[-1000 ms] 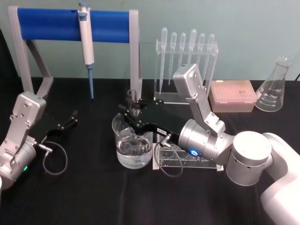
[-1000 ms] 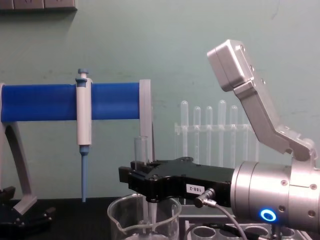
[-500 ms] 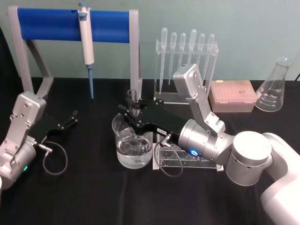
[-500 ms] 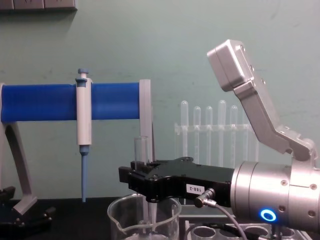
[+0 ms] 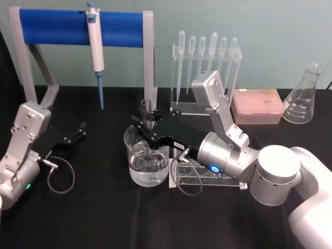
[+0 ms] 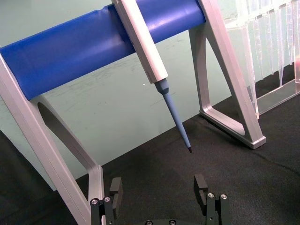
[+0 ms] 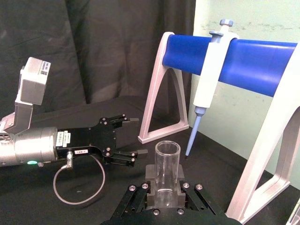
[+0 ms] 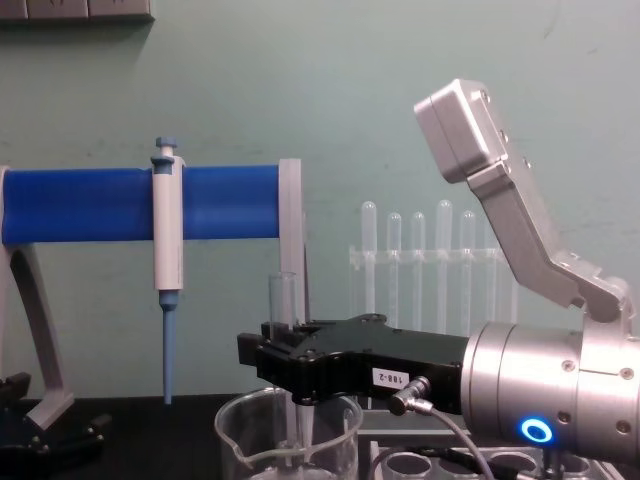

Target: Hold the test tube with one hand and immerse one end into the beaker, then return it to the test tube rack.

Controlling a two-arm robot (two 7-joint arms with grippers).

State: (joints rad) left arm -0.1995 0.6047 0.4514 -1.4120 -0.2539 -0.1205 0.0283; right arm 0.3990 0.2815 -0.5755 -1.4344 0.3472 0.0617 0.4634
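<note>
The right gripper (image 5: 147, 123) is clamping the test tube (image 8: 283, 300) between its fingertips, and the tube is standing upright in that grip, its long axis running vertically through the jaws. The open mouth is rising above the gripper, and the lower length is passing down below it into the beaker (image 5: 148, 162), which is sitting directly underneath the fingertips. The rounded end seems to be reaching the liquid (image 5: 148, 167) at the bottom of the beaker, though the glass is making it hard to tell how deep it is going. The test tube rack (image 5: 205, 175) is lying behind the fingertips, back under the gripper's own wrist and just beside the beaker. So the return looks like a straight lift along the tube's axis until its end is clearing the beaker rim, then a short pull back toward the wrist. The left gripper (image 5: 79, 129) is resting well off to the side with its fingers spread and nothing between them, so the right arm is the one doing the work.
</note>
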